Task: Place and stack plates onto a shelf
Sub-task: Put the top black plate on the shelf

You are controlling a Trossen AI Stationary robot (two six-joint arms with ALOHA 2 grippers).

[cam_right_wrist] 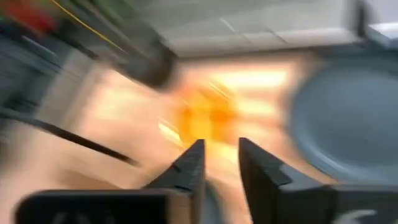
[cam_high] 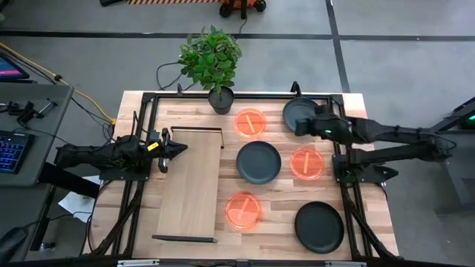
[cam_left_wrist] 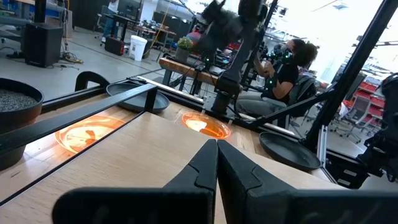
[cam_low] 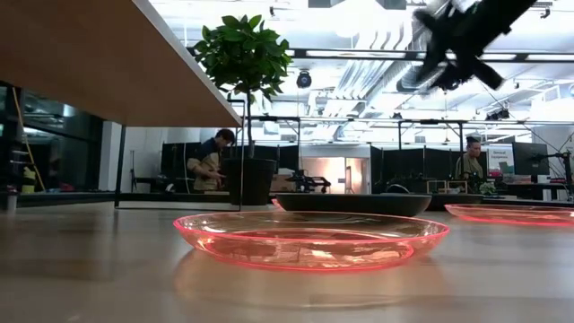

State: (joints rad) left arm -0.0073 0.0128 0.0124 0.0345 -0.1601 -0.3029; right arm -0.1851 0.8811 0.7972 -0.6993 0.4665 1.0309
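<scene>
Six plates on the tabletop [cam_high: 371, 222]: three orange plates [cam_high: 250, 122], [cam_high: 306, 162], [cam_high: 243, 209], three dark plates [cam_high: 259, 162], [cam_high: 319, 227], [cam_high: 299, 113]. The shelf [cam_high: 190, 185] lies at 9 o'clock of them, nothing on it. One potted plant [cam_high: 216, 63] at 12 o'clock. Left pincer [cam_high: 178, 147] clenched at the shelf's edge. Right pincer [cam_high: 300, 124] slightly parted, grasping nothing, over the far dark plate. No readable writing.

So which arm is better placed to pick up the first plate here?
The right, probably. Its end effector hangs over the far dark plate, fingers slightly apart, with the other plates on its side. The left end effector, shut, sits at the shelf's edge, away from every plate.
</scene>
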